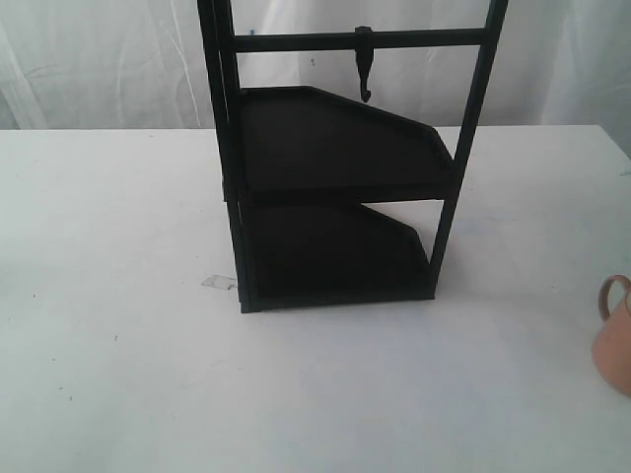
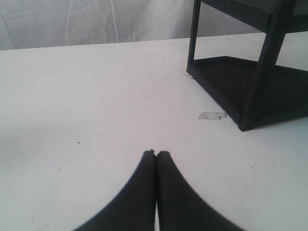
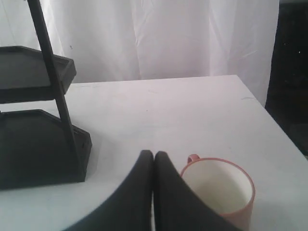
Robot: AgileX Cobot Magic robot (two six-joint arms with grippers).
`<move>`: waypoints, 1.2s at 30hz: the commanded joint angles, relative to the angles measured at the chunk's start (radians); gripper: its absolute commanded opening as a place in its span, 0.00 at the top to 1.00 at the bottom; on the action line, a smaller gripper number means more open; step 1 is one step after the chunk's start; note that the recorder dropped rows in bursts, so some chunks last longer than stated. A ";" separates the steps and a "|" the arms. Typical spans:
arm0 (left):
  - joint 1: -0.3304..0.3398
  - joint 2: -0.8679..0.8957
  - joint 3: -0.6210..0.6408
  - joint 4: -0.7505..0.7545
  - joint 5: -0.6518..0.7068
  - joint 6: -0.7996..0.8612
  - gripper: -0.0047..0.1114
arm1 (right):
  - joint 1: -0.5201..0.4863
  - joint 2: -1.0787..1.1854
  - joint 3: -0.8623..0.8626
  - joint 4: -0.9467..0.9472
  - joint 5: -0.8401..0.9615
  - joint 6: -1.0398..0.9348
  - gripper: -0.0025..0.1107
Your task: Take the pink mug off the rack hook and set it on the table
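Pink mug point(image 3: 219, 192) upright, empty, on table point(image 3: 192, 110)

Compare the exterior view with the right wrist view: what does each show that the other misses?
Only the exterior view shows the rack hook, with nothing hanging on it. Only the right wrist view shows the right gripper, shut and holding nothing, and the pale, empty inside of the pink mug. Both show the mug standing upright on the table, apart from the black rack.
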 commanded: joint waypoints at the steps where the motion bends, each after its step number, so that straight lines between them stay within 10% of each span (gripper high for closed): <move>1: 0.003 -0.004 0.004 -0.002 0.005 -0.006 0.96 | -0.004 -0.045 0.112 -0.007 -0.092 0.002 0.98; 36: 0.003 -0.004 0.004 -0.002 0.005 -0.006 0.96 | -0.004 -0.045 0.136 0.018 -0.086 -0.077 0.98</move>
